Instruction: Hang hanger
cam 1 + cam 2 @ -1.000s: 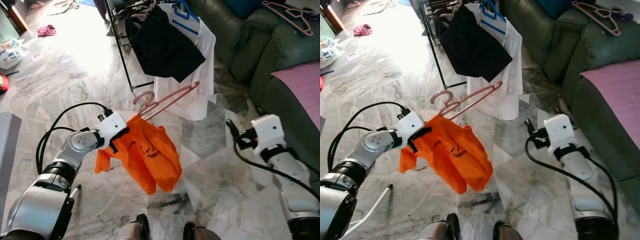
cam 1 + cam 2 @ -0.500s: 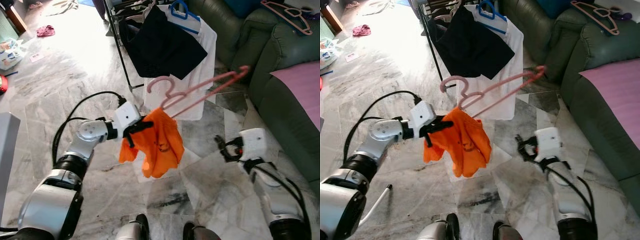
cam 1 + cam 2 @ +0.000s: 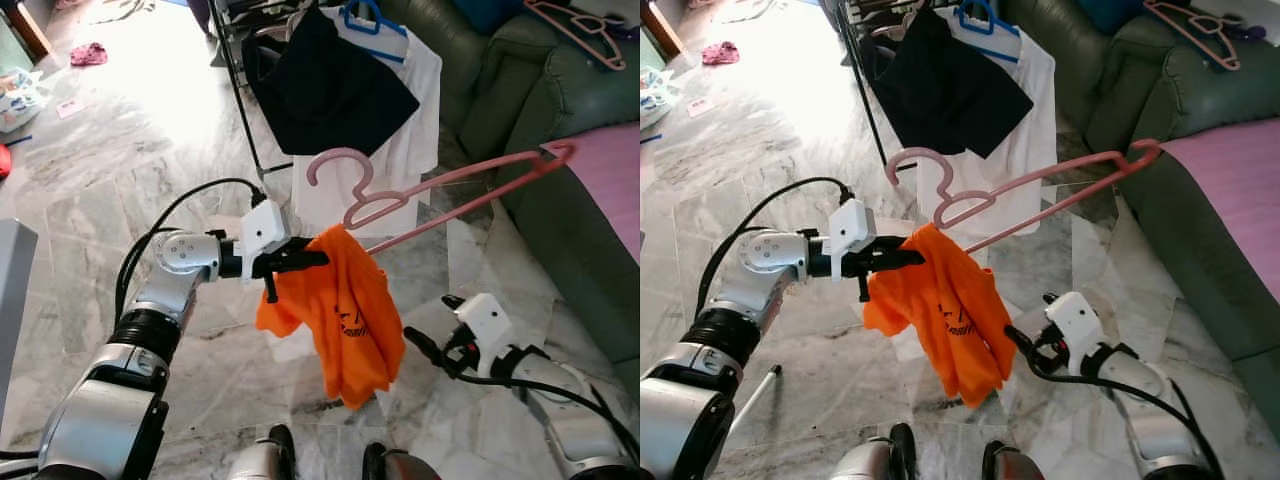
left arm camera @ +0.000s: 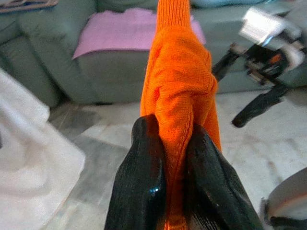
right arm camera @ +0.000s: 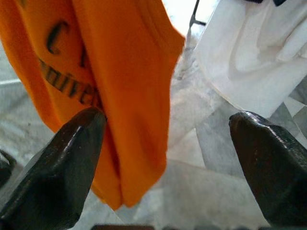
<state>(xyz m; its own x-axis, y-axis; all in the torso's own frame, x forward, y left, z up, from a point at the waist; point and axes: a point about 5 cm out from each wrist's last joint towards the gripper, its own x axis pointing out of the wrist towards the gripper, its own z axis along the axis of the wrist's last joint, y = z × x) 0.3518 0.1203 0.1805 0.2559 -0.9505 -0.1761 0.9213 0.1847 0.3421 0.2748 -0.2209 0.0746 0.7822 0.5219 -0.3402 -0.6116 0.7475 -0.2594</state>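
Left gripper (image 3: 300,262): your fingers are pinched tight on a bunched fold of the orange shirt (image 3: 345,318), at its top edge.
Right gripper (image 3: 1025,347): fingers spread wide, empty, low beside the shirt's hem.
Hanger (image 3: 440,192): pink, held up in front of you with the shirt slung from it; its hook (image 3: 335,166) points toward the clothes rack (image 3: 238,80).
Handling: expect the hanger to be light and stiff and fairly steady, since you grip its end through the cloth. It could slip off.
Where to grip: take the bare hanger arm near the neck with your right gripper before you reach for the rack.
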